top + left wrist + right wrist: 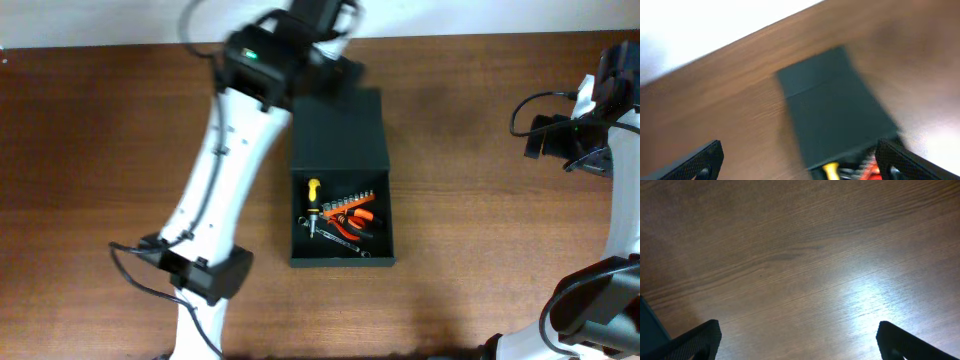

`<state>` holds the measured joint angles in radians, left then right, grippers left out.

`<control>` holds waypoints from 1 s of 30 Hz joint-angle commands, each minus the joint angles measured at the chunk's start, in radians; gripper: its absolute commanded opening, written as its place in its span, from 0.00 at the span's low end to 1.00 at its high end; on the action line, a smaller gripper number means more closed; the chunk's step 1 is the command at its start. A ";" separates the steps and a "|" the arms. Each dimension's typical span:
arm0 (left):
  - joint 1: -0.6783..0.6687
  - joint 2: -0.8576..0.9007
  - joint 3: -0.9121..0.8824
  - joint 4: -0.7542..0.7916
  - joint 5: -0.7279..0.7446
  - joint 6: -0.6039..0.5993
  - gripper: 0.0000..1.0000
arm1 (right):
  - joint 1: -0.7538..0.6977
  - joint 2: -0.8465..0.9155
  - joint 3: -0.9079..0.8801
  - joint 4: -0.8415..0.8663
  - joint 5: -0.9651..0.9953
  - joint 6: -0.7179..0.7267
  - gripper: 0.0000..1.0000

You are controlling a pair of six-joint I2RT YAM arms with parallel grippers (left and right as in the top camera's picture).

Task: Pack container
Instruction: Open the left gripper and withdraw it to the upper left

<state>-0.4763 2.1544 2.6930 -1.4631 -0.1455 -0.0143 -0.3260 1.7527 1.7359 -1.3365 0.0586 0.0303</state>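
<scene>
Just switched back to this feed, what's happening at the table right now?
The left hand hangs open above the far end of the container, holding nothing. Its flap is folded back beyond the far edge; tools lie in the open box. The right hand is open over the table, off to the side.

Robot lab bench: cabled white arm (215, 185) on wooden table (90, 150).
</scene>
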 commanded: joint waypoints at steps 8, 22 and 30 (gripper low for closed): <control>0.378 0.011 -0.042 -0.024 0.421 -0.139 0.99 | -0.002 -0.007 0.002 0.121 -0.160 0.013 0.99; 0.486 0.174 -0.043 -0.142 0.441 -0.092 0.02 | 0.045 0.114 0.001 0.272 -0.506 0.013 0.54; 0.486 0.372 -0.043 -0.111 0.516 -0.175 0.02 | 0.139 0.296 0.001 0.310 -0.606 0.091 0.04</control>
<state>0.0029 2.4790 2.6518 -1.5791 0.2985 -0.1600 -0.2291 1.9881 1.7351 -1.0267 -0.4873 0.0914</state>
